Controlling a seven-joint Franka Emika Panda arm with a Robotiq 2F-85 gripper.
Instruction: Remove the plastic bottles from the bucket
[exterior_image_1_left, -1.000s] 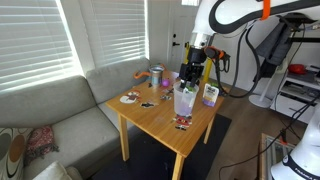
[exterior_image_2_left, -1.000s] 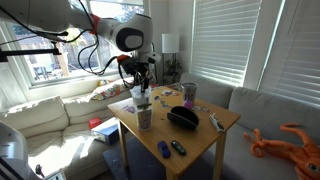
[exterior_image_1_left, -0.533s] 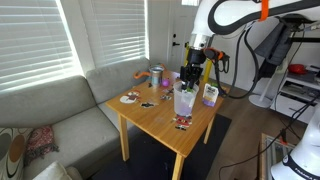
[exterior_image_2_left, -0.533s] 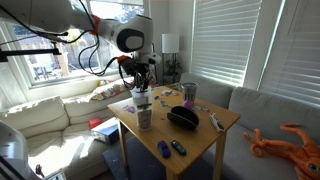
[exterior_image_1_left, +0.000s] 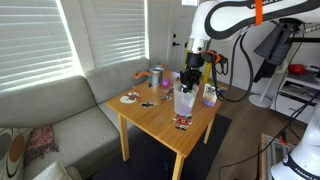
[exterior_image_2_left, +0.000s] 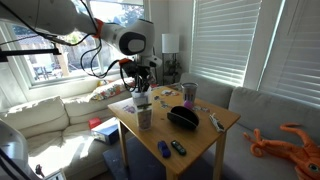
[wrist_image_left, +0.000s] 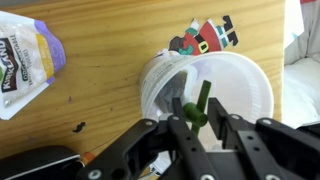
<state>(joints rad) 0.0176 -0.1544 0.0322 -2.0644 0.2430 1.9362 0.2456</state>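
The gripper (wrist_image_left: 205, 128) hangs down into the bucket (wrist_image_left: 245, 85). Its jaws stand half narrowed on either side of the greenish bar (wrist_image_left: 203, 98), of which only a green part shows. Whether they pinch it cannot be told. The bucket stands upright close to one edge of the wooden table (exterior_image_1_left: 150, 115), and a small colourful card (wrist_image_left: 205, 35) lies just beside it. The purple-labelled pouch (wrist_image_left: 22, 65) lies on the table outside the bucket, near it. A dark glasses case (exterior_image_2_left: 183, 117) sits nearer the table's middle.
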